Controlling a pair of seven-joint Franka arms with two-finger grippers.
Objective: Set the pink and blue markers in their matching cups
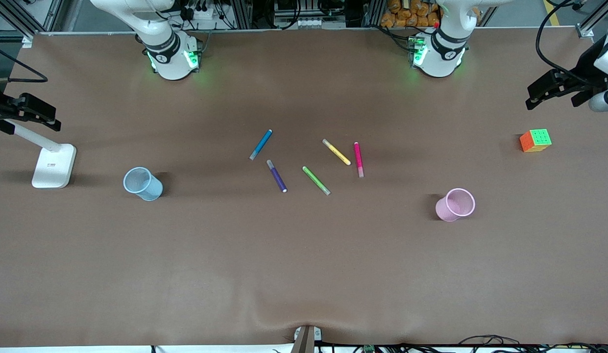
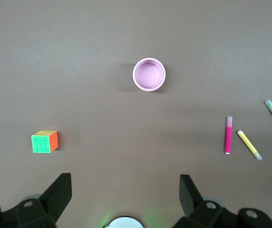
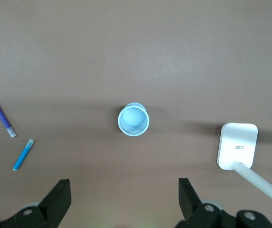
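The pink marker lies on the table among other pens and also shows in the left wrist view. The blue marker lies toward the right arm's end of the group and shows in the right wrist view. The pink cup stands upright toward the left arm's end. The blue cup stands upright toward the right arm's end. My left gripper is open and empty, high above the table. My right gripper is also open, empty and high. Both hands show in the front view.
A purple pen, a green pen and a yellow pen lie among the markers. A colourful cube sits near the left arm's end. A white stand stands at the right arm's end, beside the blue cup.
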